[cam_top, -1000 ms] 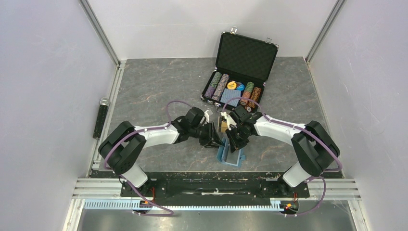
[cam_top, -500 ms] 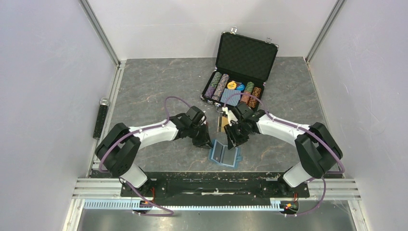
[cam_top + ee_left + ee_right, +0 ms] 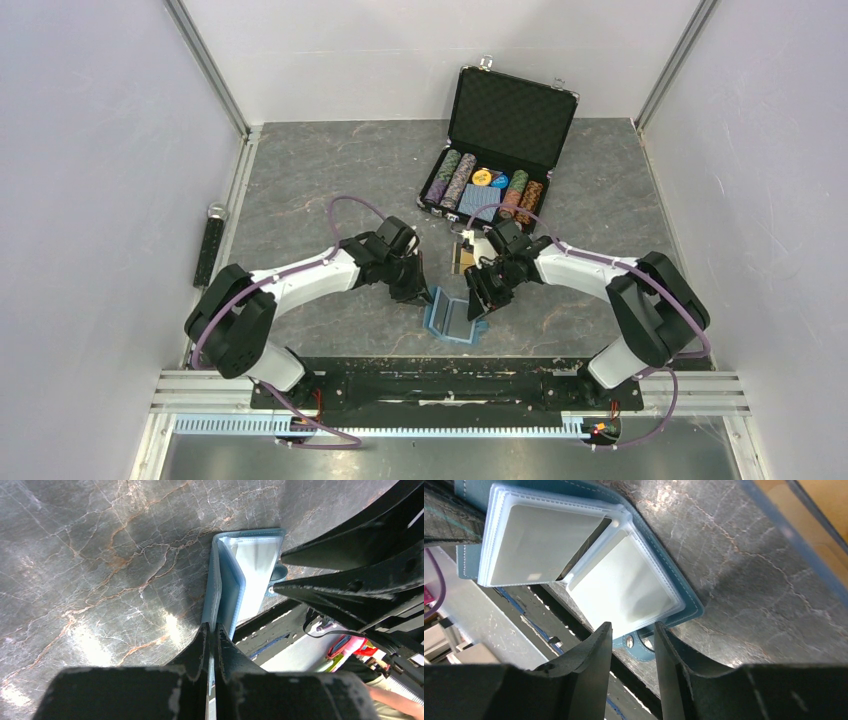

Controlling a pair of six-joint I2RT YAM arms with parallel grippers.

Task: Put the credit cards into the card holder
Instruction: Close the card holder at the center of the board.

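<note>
The teal card holder point(image 3: 455, 320) lies open near the table's front edge, its pale clear pockets point(image 3: 624, 585) facing up. My left gripper point(image 3: 420, 293) is shut on the edge of its left cover point(image 3: 227, 580); a thin blue strip shows between the closed fingertips of that gripper point(image 3: 211, 630). My right gripper point(image 3: 478, 303) hangs open over the holder's right side, and the snap tab point(image 3: 641, 647) shows in the gap of this gripper point(image 3: 633, 630). An orange-gold credit card point(image 3: 463, 256) lies just behind the grippers. Other cards are hidden.
An open black case point(image 3: 510, 110) stands at the back, holding rows of poker chips point(image 3: 455, 180) and a blue patterned deck point(image 3: 478, 200). A black bar point(image 3: 212, 245) lies along the left rail. The arms' base rail point(image 3: 450, 385) runs close in front of the holder.
My left gripper has shut on the holder's left cover and drawn it slightly left. My right gripper has opened and let go. The holder now lies spread open.
</note>
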